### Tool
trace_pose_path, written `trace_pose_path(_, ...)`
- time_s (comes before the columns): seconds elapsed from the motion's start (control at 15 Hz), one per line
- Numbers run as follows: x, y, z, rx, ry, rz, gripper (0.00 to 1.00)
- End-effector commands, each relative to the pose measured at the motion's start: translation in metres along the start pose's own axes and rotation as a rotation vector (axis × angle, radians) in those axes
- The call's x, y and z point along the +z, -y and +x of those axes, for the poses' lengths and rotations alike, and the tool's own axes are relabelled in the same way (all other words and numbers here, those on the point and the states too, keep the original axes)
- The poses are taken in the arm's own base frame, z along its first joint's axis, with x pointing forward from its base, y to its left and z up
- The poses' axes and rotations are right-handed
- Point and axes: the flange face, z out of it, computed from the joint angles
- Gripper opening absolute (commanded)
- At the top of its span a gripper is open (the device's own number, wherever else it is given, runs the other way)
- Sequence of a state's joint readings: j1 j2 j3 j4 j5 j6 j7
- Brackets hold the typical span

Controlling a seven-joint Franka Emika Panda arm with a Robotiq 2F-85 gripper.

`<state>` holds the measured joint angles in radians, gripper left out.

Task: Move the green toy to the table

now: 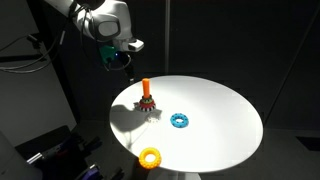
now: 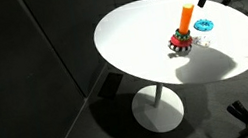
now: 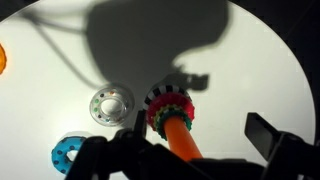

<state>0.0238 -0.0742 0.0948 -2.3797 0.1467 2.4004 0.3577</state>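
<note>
Wrist view — green toy (image 3: 160,114) on orange peg (image 3: 180,142), beneath the parted gripper (image 3: 198,140).

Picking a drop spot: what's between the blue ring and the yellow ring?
Nothing. Only bare white table lies between the blue ring and the yellow ring, as seen in both exterior views.

No readable text, label, brand, number or sign on anything in any view.

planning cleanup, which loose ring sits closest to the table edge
The yellow ring, right at the rim of the white table; the blue ring lies farther in, nearer the orange peg.
</note>
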Motion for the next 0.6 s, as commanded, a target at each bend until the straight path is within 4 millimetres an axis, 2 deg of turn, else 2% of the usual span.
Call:
trace_pose_path(0.0,0.012,-0.002,0.009,0.010,-0.040,-0.006,1.00)
trace_pose_path(0.53,0.067,-0.012,0.039,0.003,-0.101,-0.022,1.00)
